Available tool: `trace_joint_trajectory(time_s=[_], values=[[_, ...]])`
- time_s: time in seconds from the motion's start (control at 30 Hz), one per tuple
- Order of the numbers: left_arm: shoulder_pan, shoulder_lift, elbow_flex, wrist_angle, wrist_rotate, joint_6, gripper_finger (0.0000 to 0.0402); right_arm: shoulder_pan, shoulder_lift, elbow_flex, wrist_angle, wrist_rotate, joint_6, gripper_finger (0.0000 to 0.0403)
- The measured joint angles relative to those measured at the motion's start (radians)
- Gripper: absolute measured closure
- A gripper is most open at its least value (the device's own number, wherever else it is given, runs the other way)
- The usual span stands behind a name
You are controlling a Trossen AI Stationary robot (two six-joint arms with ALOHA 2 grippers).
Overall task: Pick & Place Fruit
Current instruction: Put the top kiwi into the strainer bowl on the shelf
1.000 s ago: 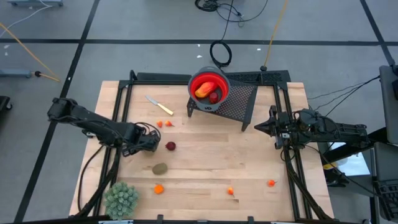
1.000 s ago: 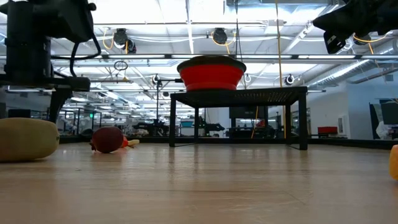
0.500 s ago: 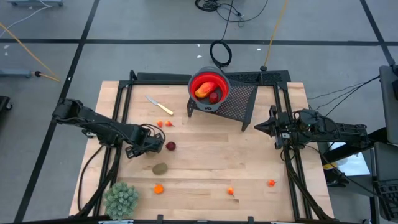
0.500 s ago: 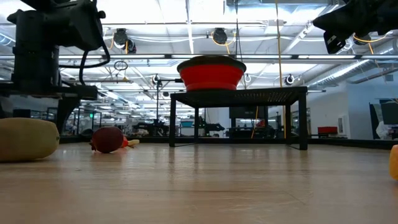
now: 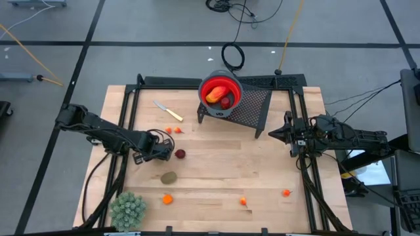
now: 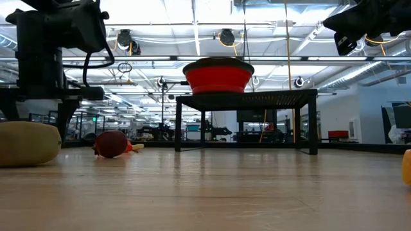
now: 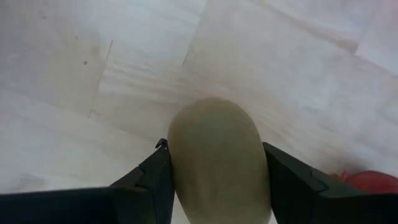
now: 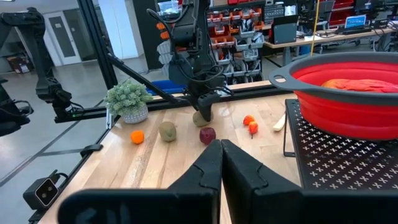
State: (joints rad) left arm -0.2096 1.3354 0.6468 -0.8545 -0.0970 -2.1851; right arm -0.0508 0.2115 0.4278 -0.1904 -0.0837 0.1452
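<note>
Well short of the bowl (image 5: 220,90), we're clamping the left gripper (image 5: 164,153) snugly on a kiwi (image 7: 219,162). We're guessing a straight, high lift clears the rim. Right gripper (image 5: 287,134) is idling pinched closed, right of the bowl.

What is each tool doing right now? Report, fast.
Left tool: closed on a brown kiwi.
Right tool: closed, holding nothing.
</note>
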Motion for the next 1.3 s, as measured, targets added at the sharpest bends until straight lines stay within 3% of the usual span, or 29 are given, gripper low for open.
trace_joint_trajectory(time_s=[0.23, 0.4, 0.63, 0.93, 1.13, 1.3], values=[[0.000, -0.001, 0.000, 0.016, -0.008, 0.027, 0.0192, 0.000, 0.000, 0.000, 0.013, 0.000, 0.000, 0.0403], [0.000, -0.044, 0.002, 0.090, -0.015, 0.114, 0.0199, 0.000, 0.000, 0.000, 0.086, 0.000, 0.030, 0.0403], [0.000, -0.174, 0.002, 0.220, -0.116, 0.294, 0.0204, 0.000, 0.013, 0.000, 0.186, 0.000, 0.034, 0.0403], [0.000, -0.316, 0.002, 0.537, -0.228, 0.694, 0.0196, 0.000, 0.120, 0.001, 0.351, -0.025, 0.100, 0.0403], [0.000, -0.332, 0.003, 0.804, -0.217, 0.975, 0.0195, 0.000, 0.247, 0.001, 0.472, -0.060, 0.131, 0.0403], [0.000, -0.317, 0.003, 0.979, -0.176, 1.070, 0.0195, 0.000, 0.343, 0.001, 0.584, -0.133, 0.123, 0.0402]])
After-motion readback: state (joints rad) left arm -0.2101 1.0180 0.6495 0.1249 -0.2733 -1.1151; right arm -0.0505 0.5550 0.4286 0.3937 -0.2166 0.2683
